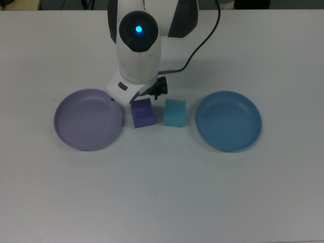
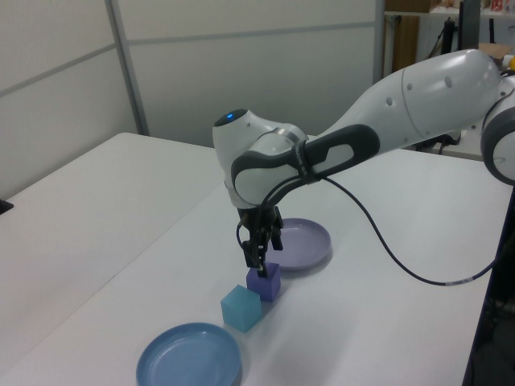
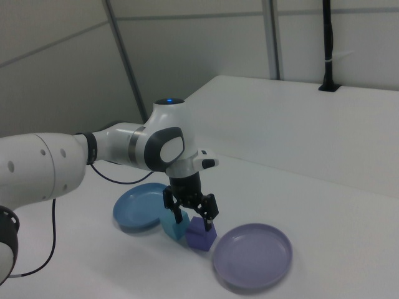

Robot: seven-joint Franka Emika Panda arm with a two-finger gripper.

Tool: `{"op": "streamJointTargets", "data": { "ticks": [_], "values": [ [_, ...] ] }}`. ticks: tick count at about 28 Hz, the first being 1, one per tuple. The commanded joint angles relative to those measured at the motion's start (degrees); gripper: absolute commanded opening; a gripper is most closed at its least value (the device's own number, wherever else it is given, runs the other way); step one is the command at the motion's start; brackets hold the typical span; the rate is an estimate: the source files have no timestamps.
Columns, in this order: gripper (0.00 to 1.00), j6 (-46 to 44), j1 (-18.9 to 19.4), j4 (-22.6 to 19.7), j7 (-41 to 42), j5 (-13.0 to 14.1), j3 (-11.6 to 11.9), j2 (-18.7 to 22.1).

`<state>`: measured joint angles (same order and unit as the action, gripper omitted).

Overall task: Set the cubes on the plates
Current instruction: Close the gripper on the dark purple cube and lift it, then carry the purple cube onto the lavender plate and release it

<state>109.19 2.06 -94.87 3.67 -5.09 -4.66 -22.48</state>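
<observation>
Spread-fingered, the black two-finger gripper (image 3: 191,215) hangs just above the small matte violet-purple cube (image 3: 201,235), gripping nothing. In the top view, bare white table (image 1: 162,197) stretches nearest. Beyond it the pale lavender round plate (image 1: 88,119), purple cube, light teal cube (image 1: 174,112) and medium blue round plate (image 1: 229,121) form one row, cubes nearly touching, narrow gaps to each rim.
</observation>
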Motion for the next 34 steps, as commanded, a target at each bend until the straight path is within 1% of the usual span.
{"op": "streamJointTargets", "data": {
  "ticks": [1, 4, 11, 12, 13, 14, 16, 17, 18, 19, 25, 29, 31, 34],
  "values": [
    [1.0, 3.22, 1.28, -0.4, -3.49, -3.43, 0.18, -2.39],
    [1.0, 3.93, 1.98, -0.49, -4.72, -4.05, 0.18, -3.27],
    [1.0, 3.93, 2.77, -1.19, -4.82, -4.31, 0.18, -3.36],
    [0.97, 3.93, 2.77, -1.28, -4.82, -4.48, 0.18, -3.36],
    [0.8, 3.93, 2.77, -1.28, -4.73, -5.01, 0.18, -3.36],
    [0.71, 3.93, 2.77, -1.28, -4.73, -5.1, 0.18, -3.36],
    [0.47, 3.93, 2.77, -1.19, -4.46, -5.19, 0.18, -3.36],
    [0.37, 3.93, 2.77, -1.19, -4.46, -5.1, 0.18, -3.36],
    [0.31, 3.93, 2.77, -1.19, -4.55, -5.1, 0.18, -3.36],
    [0.29, 3.93, 2.77, -1.19, -4.73, -5.1, 0.18, -3.36],
    [0.16, 3.67, 2.77, -1.02, -5.6, -4.75, 0.18, -3.36],
    [0.16, 3.23, 2.25, -0.4, -7.89, -4.14, 0.27, -2.4],
    [0.16, 2.79, 1.19, 0.3, -8.15, -3.61, 0.35, -0.99],
    [0.16, 2.08, -0.04, 0.57, -8.07, -2.38, 0.35, -0.11]
  ]
}}
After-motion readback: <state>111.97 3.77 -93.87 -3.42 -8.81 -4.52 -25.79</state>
